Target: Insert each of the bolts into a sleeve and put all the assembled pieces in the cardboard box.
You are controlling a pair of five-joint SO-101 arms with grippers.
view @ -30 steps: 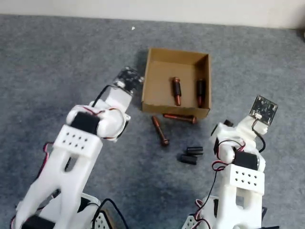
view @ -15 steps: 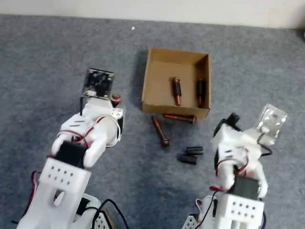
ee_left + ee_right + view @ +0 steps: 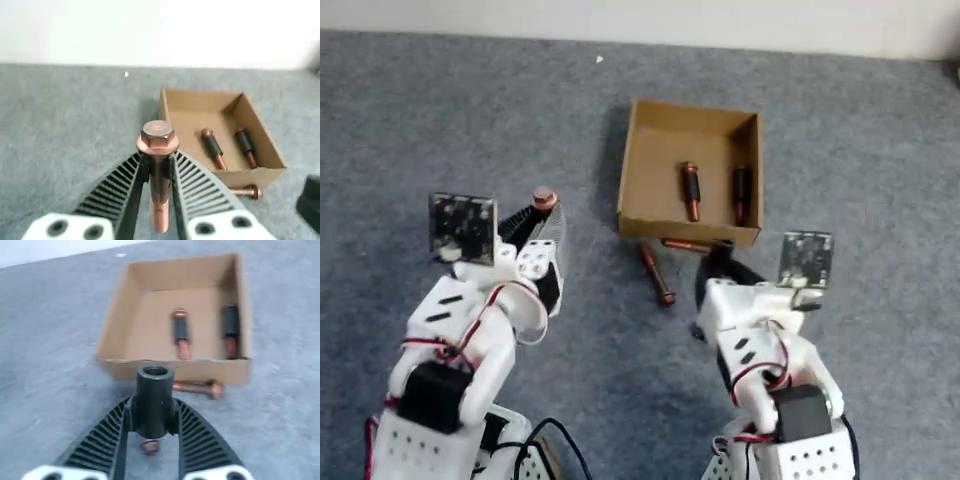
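The left gripper (image 3: 157,161) has its fingers clenched on a copper-coloured bolt (image 3: 158,186) by the shank, with the hex head upright above the tips, off to the left of the cardboard box (image 3: 655,170). The right gripper (image 3: 154,409) has its fingers grasping a black sleeve (image 3: 155,392) around its middle, open bore up, just in front of the box. Two assembled pieces (image 3: 691,190) lie inside the box. Two loose bolts (image 3: 656,273) lie on the grey desk (image 3: 820,100) by the wall nearest the arms. Both parts look rigid and smooth, and the bolt is likely the heavier. A round shank could twist, so a firm mid-length hold suits.
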